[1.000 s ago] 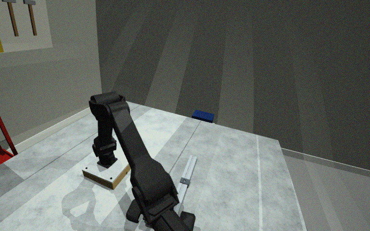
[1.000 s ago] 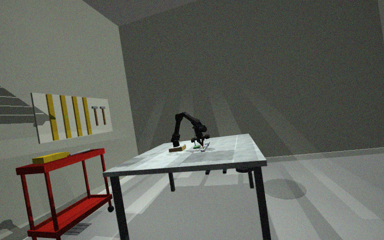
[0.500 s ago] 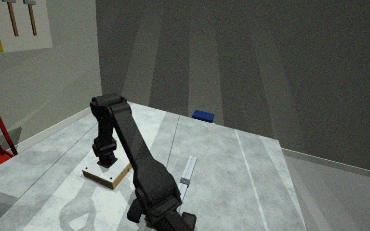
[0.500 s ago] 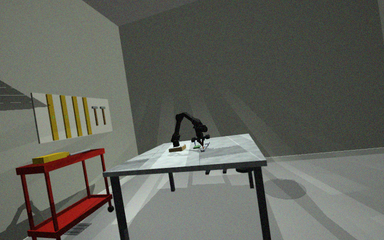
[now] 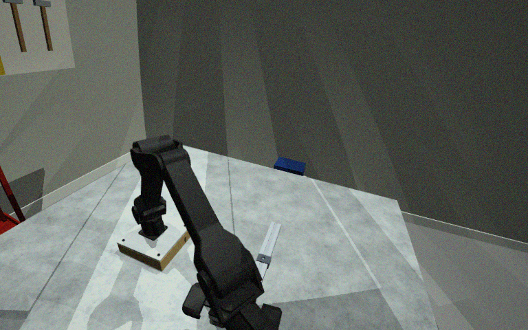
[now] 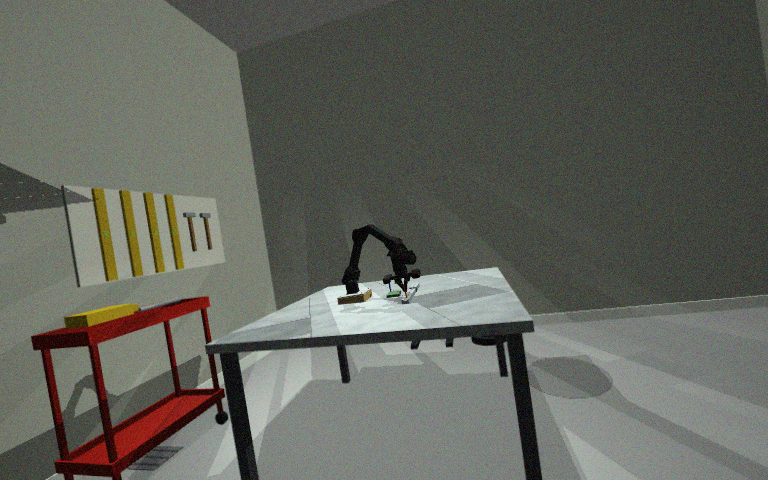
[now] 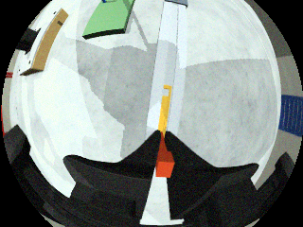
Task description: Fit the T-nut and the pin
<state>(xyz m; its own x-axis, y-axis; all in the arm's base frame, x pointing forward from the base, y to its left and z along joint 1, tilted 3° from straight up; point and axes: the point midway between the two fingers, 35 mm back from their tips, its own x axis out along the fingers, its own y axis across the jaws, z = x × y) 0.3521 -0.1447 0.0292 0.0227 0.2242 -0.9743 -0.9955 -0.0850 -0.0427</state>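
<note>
Black fingers (image 6: 405,286) are clamped on the upright orange handle (image 7: 165,167) of the brass T-nut (image 7: 168,87). Below them spreads the mottled pale-grey table (image 5: 331,240) (image 6: 368,333) (image 7: 227,109). Near its left side in the exterior view stands a red metal cart (image 5: 11,194) (image 6: 152,322). On the table, the long silver aluminum rail (image 5: 271,237) (image 7: 166,47) passes beneath the nut in the wrist view; whether the nut is seated in the slot, I can't tell. Beside the rail sits a flat green tray (image 6: 393,294) (image 7: 109,21), with the slim blue pin (image 6: 389,286) at it. Across the rail, well apart from the nut, sits the small dark bracket (image 5: 267,259) (image 7: 178,2).
</note>
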